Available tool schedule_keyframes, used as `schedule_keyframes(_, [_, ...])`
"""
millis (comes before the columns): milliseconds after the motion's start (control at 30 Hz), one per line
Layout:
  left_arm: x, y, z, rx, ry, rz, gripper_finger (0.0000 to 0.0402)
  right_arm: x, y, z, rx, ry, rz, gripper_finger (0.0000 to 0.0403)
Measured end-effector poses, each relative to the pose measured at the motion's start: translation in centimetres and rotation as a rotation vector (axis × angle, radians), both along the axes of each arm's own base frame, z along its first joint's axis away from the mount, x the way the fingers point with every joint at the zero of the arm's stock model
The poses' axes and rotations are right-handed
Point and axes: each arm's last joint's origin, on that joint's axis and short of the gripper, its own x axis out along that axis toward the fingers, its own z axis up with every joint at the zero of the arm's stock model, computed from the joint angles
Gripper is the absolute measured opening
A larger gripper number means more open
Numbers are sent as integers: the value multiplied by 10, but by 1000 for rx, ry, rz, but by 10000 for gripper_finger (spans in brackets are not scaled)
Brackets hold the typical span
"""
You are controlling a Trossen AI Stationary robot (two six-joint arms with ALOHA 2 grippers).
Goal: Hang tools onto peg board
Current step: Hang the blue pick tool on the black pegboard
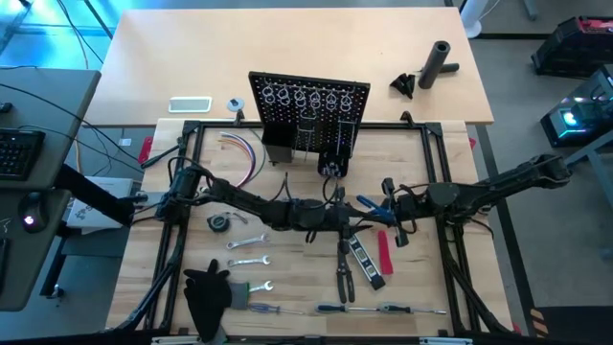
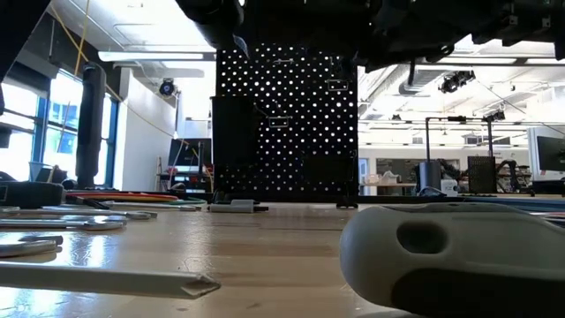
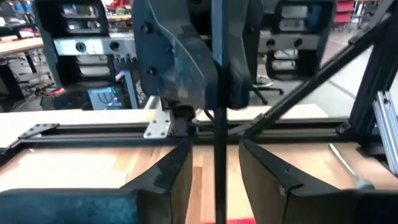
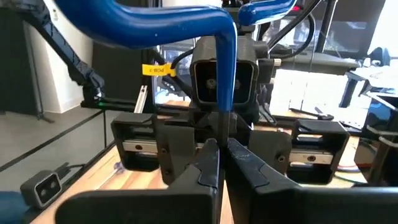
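Observation:
In the high view both arms meet over the table's middle, in front of the black peg board, which stands upright at the far side. My right gripper is shut on a blue-handled tool, seen from above as a blue shape between the two wrists. My left gripper faces the right one and is open. A thin dark upright part stands in the gap between its fingers without touching them. Other tools lie on the near half of the table. My right gripper pinches the blue-handled tool between its two fingers at the lower end of the curved blue handle. The handle rises from the fingertips and bends away above them. The tool is lifted clear of the table.
On the table lie wrenches, a tape measure, black-handled pliers, a level, a red-handled tool and screwdrivers. Coloured wires, a black cloth and a black cylinder are also there.

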Motion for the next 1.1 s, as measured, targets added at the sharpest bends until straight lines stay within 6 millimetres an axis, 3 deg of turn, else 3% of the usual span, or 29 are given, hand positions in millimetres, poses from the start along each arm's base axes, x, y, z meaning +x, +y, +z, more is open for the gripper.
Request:
schedule_keyframes(467, [-3, 9, 7, 11, 37, -13, 79, -5, -1, -1, -2, 39, 1, 0])
schedule_keyframes(733, [-3, 11, 3, 15, 74, -11, 10, -5, -1, -3, -9, 53, -5, 0])
schedule_keyframes(933, [-4, 9, 2, 70, 87, 58, 6, -5, -2, -4, -6, 64, -29, 2])
schedule_keyframes(1100, [-4, 13, 1, 91, 99, 100, 4, -5, -4, -5, 22, 86, -67, 31])
